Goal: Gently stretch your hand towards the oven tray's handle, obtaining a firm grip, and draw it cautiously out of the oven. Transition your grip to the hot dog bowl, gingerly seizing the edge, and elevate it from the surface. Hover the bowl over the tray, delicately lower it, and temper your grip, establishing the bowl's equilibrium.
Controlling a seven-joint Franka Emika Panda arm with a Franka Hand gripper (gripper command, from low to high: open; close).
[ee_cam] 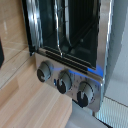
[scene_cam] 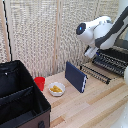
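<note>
The oven (scene_cam: pixel 119 50) stands at the exterior view's right edge. The wrist view shows its silver front (ee_cam: pixel 75 65) with three dark knobs (ee_cam: pixel 63 81) and thin bars inside. The oven tray (scene_cam: pixel 109 62), a dark wire rack, sticks out of the oven front, with a thin dark bar (scene_cam: pixel 95 73) along the front edge below it. My gripper (scene_cam: pixel 91 51) hangs well above the rack's near end; its fingers are too small to read and do not show in the wrist view. The hot dog bowl (scene_cam: pixel 56 89), white with yellowish pieces, sits on the wooden table (scene_cam: pixel 90 107).
A dark blue book-like slab (scene_cam: pixel 76 76) stands on edge between the bowl and the oven. A red cup (scene_cam: pixel 39 82) stands just behind the bowl. A large open black case (scene_cam: pixel 20 97) fills the exterior view's left. A reed screen (scene_cam: pixel 45 35) forms the back.
</note>
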